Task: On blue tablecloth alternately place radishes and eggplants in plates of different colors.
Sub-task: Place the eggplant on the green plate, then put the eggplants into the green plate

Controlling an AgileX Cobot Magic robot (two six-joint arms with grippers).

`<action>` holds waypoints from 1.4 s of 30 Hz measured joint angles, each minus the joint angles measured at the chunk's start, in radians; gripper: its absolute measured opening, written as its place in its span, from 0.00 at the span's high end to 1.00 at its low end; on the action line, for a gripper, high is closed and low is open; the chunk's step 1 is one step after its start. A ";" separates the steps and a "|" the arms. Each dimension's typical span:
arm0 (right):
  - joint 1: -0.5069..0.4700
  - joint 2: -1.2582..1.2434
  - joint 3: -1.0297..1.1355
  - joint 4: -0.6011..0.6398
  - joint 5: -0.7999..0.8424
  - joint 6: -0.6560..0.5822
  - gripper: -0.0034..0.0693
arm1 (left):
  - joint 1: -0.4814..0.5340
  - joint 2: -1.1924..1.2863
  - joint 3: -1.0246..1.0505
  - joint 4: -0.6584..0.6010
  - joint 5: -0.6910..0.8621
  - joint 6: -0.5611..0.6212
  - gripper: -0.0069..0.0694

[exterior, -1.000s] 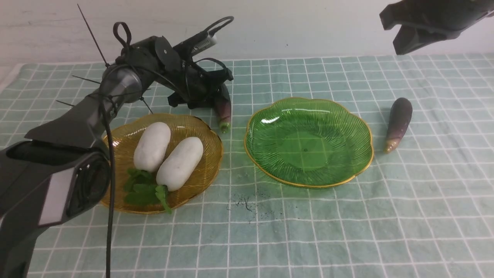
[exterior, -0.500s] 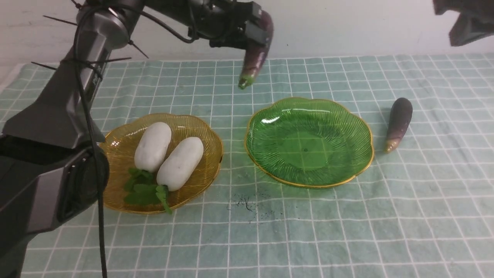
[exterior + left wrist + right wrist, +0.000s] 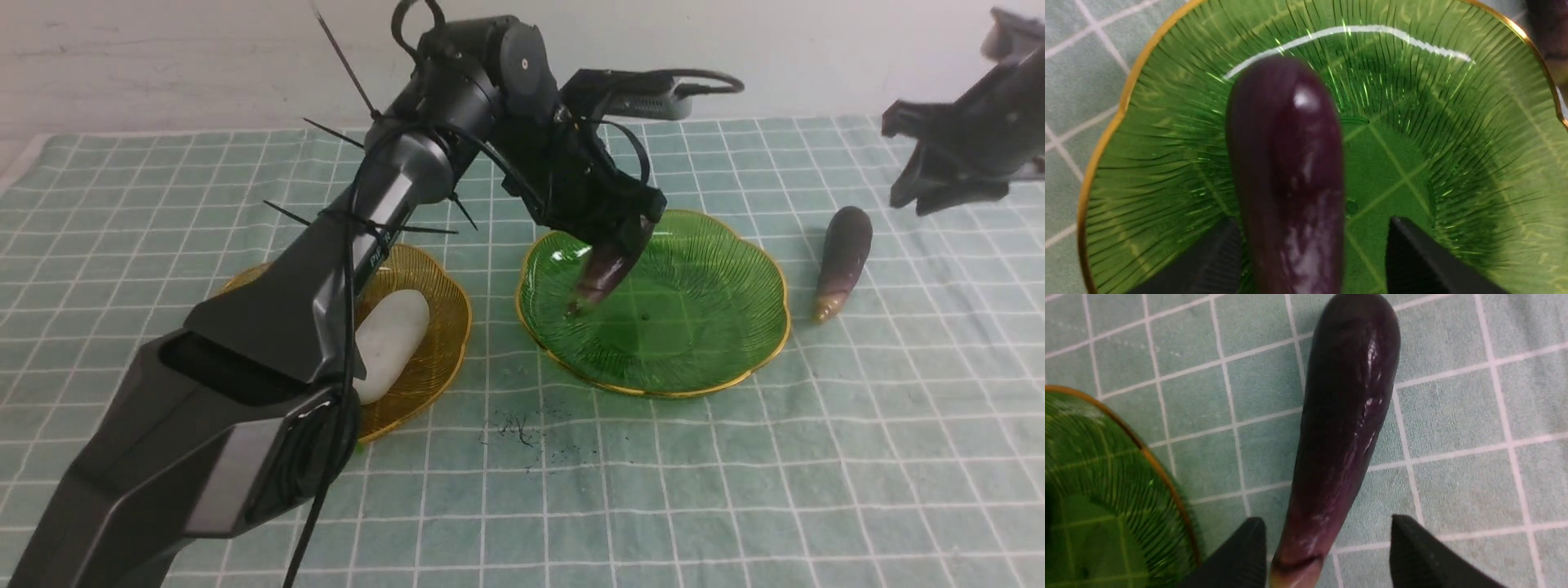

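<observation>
My left gripper [image 3: 627, 233] is over the green plate [image 3: 710, 327], with its jaws apart around a dark purple eggplant [image 3: 604, 269]. The eggplant slants down and its stem tip rests on the plate. In the left wrist view the eggplant [image 3: 1290, 171] lies against one finger, with a gap to the other [image 3: 1412, 253]. My right gripper [image 3: 939, 184] is open above the second eggplant [image 3: 845, 249], which lies on the blue tablecloth [image 3: 735, 474] to the right of the green plate. One white radish [image 3: 392, 343] shows in the amber plate [image 3: 445, 318]. The arm hides the other.
A small dark smudge [image 3: 522, 429] marks the cloth in front of the two plates. A pale wall runs along the back edge of the cloth. In the right wrist view the second eggplant [image 3: 1347, 416] lies between the open fingers, beside the green plate's rim [image 3: 1163, 477].
My left arm swung right and came down, bringing the eggplant from high above the cloth onto the green plate. My right gripper came down toward the second eggplant.
</observation>
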 joint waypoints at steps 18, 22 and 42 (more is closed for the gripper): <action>0.000 0.146 0.000 0.137 -0.097 -0.104 0.59 | 0.003 -0.251 0.005 0.055 0.002 -0.083 0.90; -0.006 0.142 0.001 0.139 -0.079 -0.118 0.56 | 0.003 -0.353 0.037 0.094 0.002 -0.083 0.92; 0.246 -0.039 0.000 0.171 0.044 -0.166 0.56 | 0.003 -1.249 1.212 0.455 0.003 -0.235 0.92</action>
